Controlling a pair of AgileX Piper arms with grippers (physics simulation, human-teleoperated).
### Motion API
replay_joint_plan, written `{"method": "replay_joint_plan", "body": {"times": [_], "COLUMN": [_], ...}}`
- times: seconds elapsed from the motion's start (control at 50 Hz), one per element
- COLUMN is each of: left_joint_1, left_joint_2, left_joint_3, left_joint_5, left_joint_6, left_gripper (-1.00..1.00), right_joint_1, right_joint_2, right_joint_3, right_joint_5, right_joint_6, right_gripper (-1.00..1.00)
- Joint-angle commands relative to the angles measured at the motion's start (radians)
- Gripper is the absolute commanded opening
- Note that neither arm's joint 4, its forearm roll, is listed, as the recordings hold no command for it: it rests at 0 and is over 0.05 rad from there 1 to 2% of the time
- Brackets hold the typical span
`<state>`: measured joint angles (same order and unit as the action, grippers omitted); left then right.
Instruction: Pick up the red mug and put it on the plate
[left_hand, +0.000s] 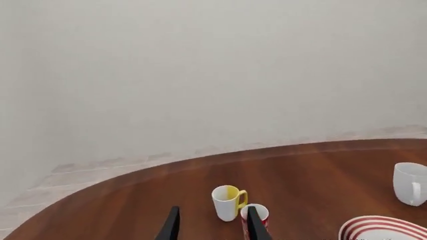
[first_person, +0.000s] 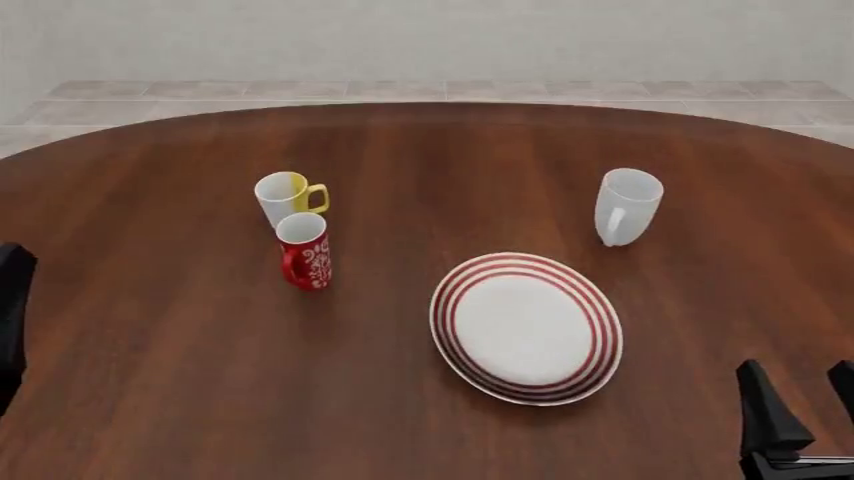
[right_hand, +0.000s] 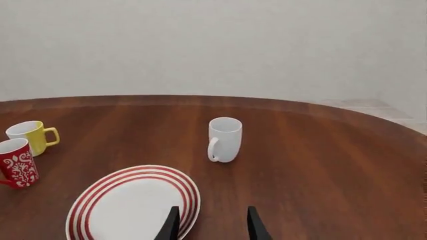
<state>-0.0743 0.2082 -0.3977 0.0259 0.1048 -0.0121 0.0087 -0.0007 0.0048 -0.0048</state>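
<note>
Front view, left to right: your left arm (first_person: 14, 320) is only a dark sliver at the left edge, mid-height, and its fingers are out of frame there. Left-centre you have the white mug with yellow handle (first_person: 288, 197), upright, handle toward the right of the frame. Just below it, so close that you can't tell touching from a thin gap, is the red mug (first_person: 306, 251): upright, white pattern, white inside, handle on its left side, standing on the table (first_person: 174, 400). It is well apart from the plate (first_person: 526, 326), which lies flat right of centre in the lower half, red rings round the rim. Nothing is on the plate. Upper right of the plate sits the plain white mug (first_person: 626, 205), upright, handle facing the camera. At the lower right corner your right gripper (first_person: 805, 395) shows two dark fingers spread apart, nothing between them.

Left wrist view: your left gripper (left_hand: 212, 224) has its fingers parted and empty at the bottom centre. The right-hand fingertip overlaps the red mug in the frame, but you can't tell depth from this picture, and the front view puts that arm far from the mug. The yellow-handled mug sits beside it, the plate's rim at the lower right corner.

Right wrist view: fingers parted at the bottom centre, the plate lower left of them, the red mug at the left edge.
</note>
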Motion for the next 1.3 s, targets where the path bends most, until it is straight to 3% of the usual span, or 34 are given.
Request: {"method": "replay_joint_plan", "body": {"times": [0.02, 0.04, 0.1, 0.2, 0.3, 0.56, 0.62, 0.64, 0.68, 1.3], "left_joint_1": [-0.042, 0.010, -0.060, -0.105, -0.165, -0.227, -0.223, -0.244, -0.241, -0.204], "left_joint_2": [0.233, 0.290, 0.358, 0.419, 0.490, 0.705, 0.781, 0.775, 0.810, 1.129], "left_joint_3": [-0.014, -0.023, -0.129, -0.178, -0.202, -0.244, -0.290, -0.277, -0.300, -0.315], "left_joint_5": [-0.138, -0.142, -0.103, -0.109, -0.154, -0.215, -0.168, -0.199, -0.181, -0.355], "left_joint_6": [-0.011, -0.062, -0.019, 0.004, 0.050, 0.054, -0.005, 0.038, 0.006, 0.003], "left_gripper": [1.00, 1.00, 1.00, 1.00, 1.00, 1.00, 1.00, 1.00, 1.00, 1.00], "right_joint_1": [-0.004, -0.004, -0.005, -0.005, -0.007, -0.011, -0.009, -0.009, -0.011, -0.009], "right_joint_2": [-0.003, -0.003, -0.004, -0.002, -0.001, -0.007, -0.007, -0.007, -0.007, -0.003], "right_joint_3": [0.000, 0.000, 0.000, 0.000, 0.001, 0.000, 0.000, 0.000, 0.000, 0.000], "right_joint_5": [0.002, 0.002, 0.002, 0.001, 0.001, 0.001, 0.001, 0.001, 0.000, 0.002], "right_joint_6": [-0.003, -0.004, -0.004, -0.004, -0.004, -0.001, -0.002, -0.003, -0.004, -0.008], "right_gripper": [1.00, 1.00, 1.00, 1.00, 1.00, 1.00, 1.00, 1.00, 1.00, 1.00]}}
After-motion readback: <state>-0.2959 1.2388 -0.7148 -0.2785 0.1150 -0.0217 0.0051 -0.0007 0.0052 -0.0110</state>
